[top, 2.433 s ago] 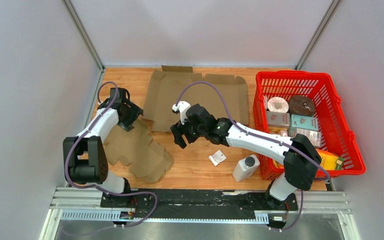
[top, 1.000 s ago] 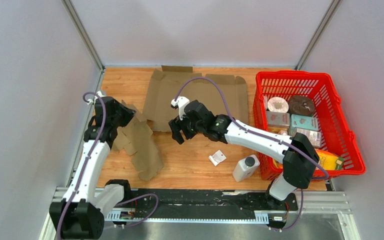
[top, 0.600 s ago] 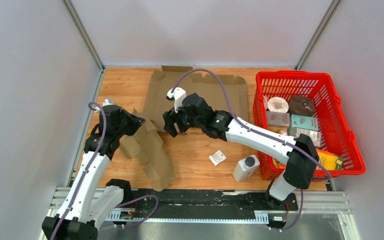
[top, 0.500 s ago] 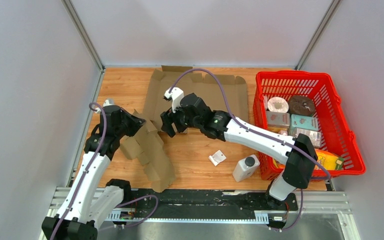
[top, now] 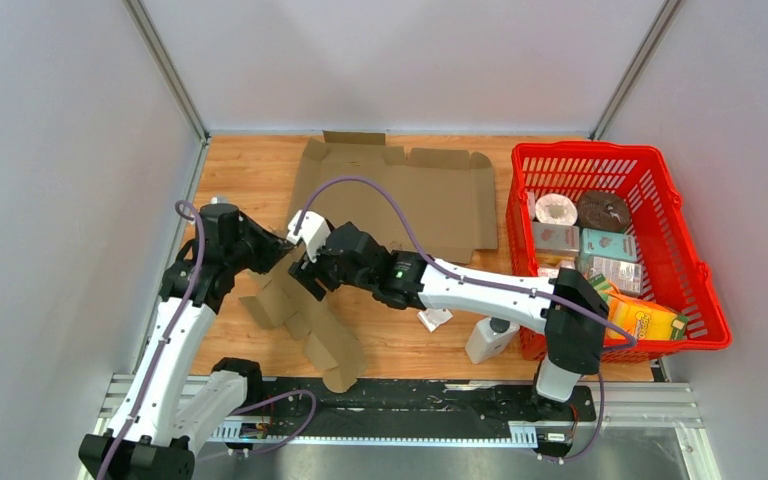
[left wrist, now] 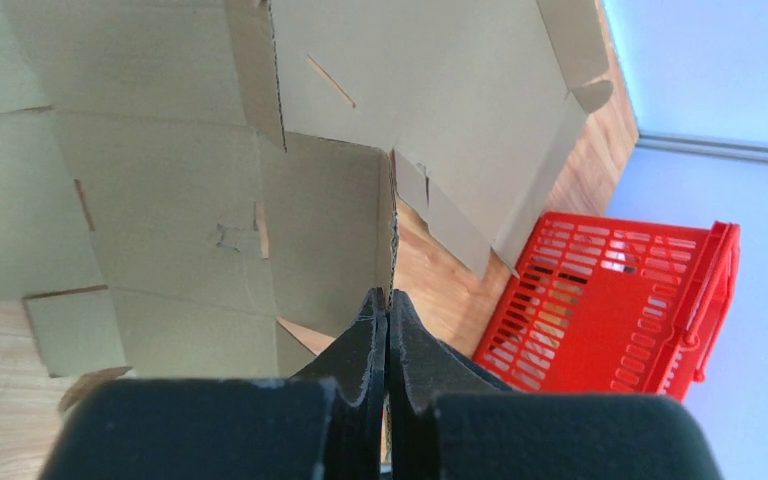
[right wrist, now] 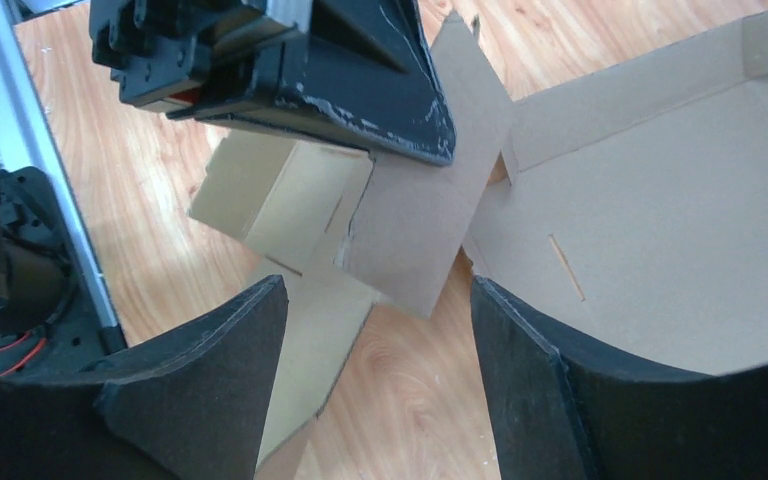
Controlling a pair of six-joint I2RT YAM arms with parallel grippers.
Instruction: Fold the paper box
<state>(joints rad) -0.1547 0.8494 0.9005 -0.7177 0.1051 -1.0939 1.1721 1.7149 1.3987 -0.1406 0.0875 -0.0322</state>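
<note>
A brown paper box blank (top: 305, 325) hangs tilted over the table's left front. My left gripper (top: 280, 247) is shut on its upper flap. In the left wrist view the jaws (left wrist: 390, 298) pinch the thin corrugated edge, and the creased panels (left wrist: 180, 200) spread out beyond them. My right gripper (top: 307, 277) is open right beside that flap. In the right wrist view a panel of the blank shows between its fingers (right wrist: 378, 295), with bare wood beside it. The left gripper's black fingers (right wrist: 360, 90) show above.
A second flat cardboard blank (top: 410, 190) lies at the back middle. A red basket (top: 695, 270) full of packets stands at the right. A white bottle (top: 490, 337) and a small white scrap (top: 436, 319) lie left of the basket. Grey walls enclose the table.
My right arm has swung left and toward the near edge, up to the held flap, and its jaws have narrowed slightly. The left gripper has carried the blank up and a little right.
</note>
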